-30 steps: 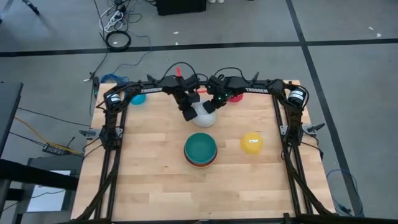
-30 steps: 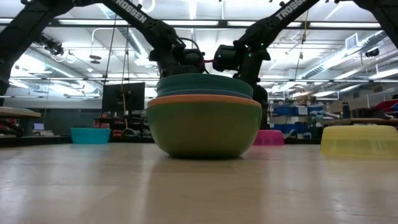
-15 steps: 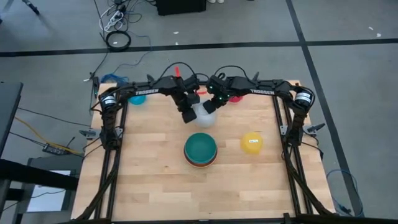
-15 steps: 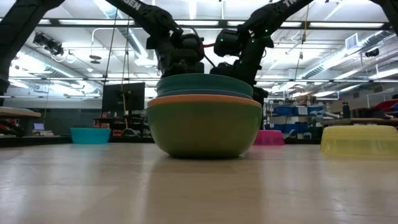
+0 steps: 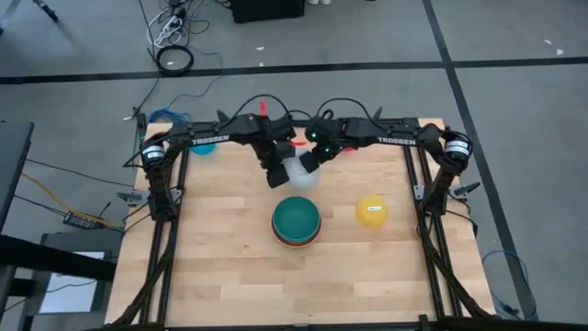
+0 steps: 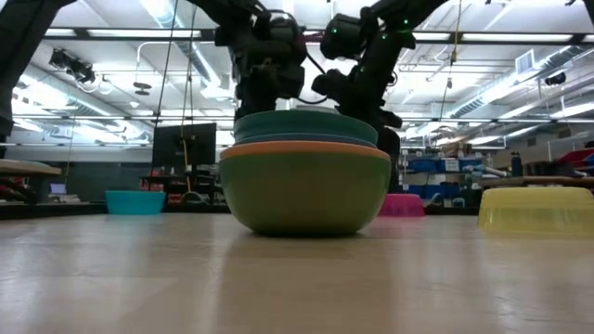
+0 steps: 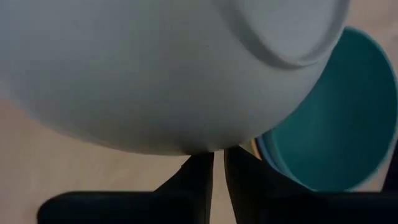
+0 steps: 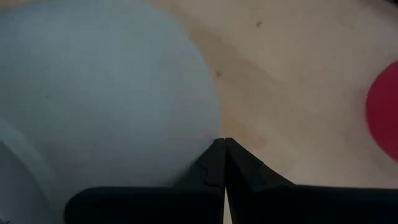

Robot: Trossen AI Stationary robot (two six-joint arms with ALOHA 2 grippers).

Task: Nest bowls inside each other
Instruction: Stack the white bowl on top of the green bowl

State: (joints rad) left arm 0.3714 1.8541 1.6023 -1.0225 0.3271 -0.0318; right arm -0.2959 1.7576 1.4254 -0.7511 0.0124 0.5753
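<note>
At table centre, toward the near edge: nested stack — green bowl outermost, an orange rim showing above it, teal bowl innermost and open to receive the next size.

Above the stack's far side, held off the table: white bowl, gripped from two sides at once. Left gripper has its fingers pinched nearly together on the bowl's rim at one side; right gripper is clenched fully on the opposite edge. Judged purpose of the double hold — a smooth round bowl taken by a thin rim tends to swing, so two grips keep it level for lowering. Both wrist views are filled by the bowl's pale underside, its foot ring visible in the left one.

Right of the stack, apart from it: yellow bowl, resting rim down.

Far edge of table: red bowl, partly hidden under the right arm; small light blue bowl at the far left corner beneath the left arm.

Status, as judged: white bowl in transit toward the teal bowl, not yet seated; yellow, red and light blue remain loose.
</note>
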